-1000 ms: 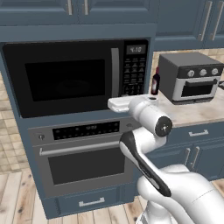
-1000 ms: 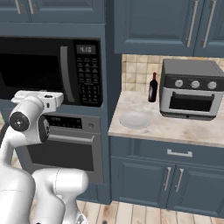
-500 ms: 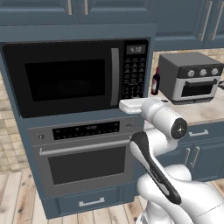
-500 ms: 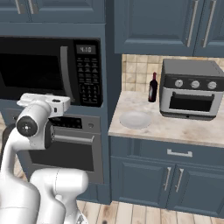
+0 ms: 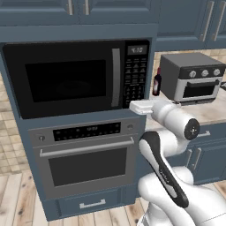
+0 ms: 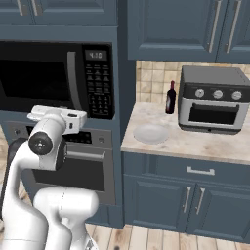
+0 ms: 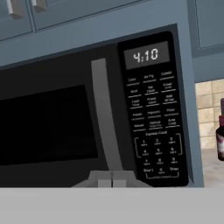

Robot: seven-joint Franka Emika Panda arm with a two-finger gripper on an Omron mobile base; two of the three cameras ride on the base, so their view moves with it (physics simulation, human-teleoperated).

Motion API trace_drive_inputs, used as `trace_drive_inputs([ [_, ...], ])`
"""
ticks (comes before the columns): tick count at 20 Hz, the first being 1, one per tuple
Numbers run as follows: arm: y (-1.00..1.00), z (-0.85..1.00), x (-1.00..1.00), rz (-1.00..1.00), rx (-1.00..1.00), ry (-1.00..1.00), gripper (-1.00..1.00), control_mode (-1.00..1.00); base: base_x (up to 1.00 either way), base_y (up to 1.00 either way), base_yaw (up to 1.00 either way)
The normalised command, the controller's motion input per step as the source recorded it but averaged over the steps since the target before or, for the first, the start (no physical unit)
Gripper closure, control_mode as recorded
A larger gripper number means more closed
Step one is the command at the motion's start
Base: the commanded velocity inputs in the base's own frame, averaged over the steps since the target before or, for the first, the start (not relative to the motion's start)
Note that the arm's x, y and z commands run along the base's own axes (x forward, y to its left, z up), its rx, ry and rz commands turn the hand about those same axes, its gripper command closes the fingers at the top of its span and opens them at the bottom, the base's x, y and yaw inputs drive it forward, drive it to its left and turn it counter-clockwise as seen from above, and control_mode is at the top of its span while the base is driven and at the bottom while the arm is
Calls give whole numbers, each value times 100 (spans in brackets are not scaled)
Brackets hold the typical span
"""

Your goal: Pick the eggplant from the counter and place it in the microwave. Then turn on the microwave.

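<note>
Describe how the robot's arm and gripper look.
The arm is glossy white, built of rounded, tube-like links with dark grey to black joint sections; a round dark grey cap with a small light mark sits on one joint. The hand is a flat white block. The gripper has two small grey fingertips. No cables show.

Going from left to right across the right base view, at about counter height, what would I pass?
Microwave with its keypad → white plate on the counter → dark red bottle → grey toaster oven.
</note>
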Motion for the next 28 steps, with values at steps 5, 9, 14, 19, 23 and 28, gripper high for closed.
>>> trace_drive_inputs([
  [5, -12, -21, 0, -1, 1, 0, 100, -100, 0, 0, 0],
  [9, -7, -19, 4, -1, 1, 0, 100, -100, 0, 0, 0],
  [14, 0, -24, 15, -2, 0, 0, 100, -100, 0, 0, 0],
  [19, 2, -31, 25, -5, 0, -4, 100, -100, 0, 0, 0],
  [23, 2, -15, 26, -5, 0, -8, 100, -100, 0, 0, 0],
  [28, 0, -9, 28, -5, 0, -6, 100, -100, 0, 0, 0],
])
